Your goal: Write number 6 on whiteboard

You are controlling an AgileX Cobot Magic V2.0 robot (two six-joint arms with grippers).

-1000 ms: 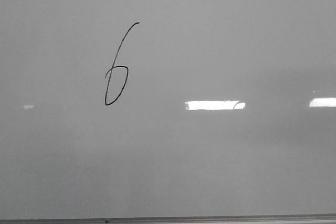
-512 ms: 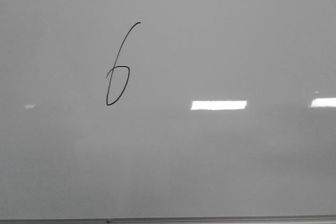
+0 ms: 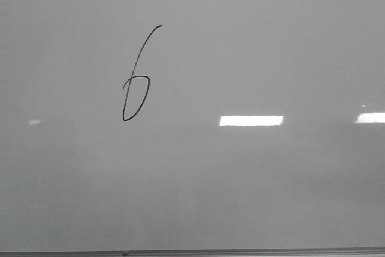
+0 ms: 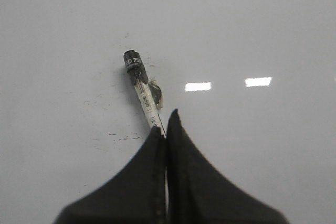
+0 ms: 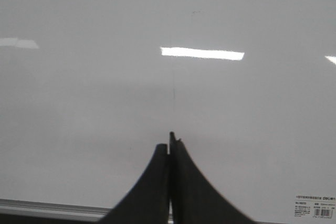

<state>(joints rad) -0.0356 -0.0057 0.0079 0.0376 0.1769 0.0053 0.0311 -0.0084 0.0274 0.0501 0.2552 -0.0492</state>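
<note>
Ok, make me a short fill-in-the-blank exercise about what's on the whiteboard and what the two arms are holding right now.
1. The digit drawn in black on the whiteboard is a ____.
2. The left tool is shut on a ____.
3. The right tool is shut and holds ____.
4. In the front view, the bright reflection lies to the ____ of the number 6.

Missing words: 6; marker; nothing; right
</note>
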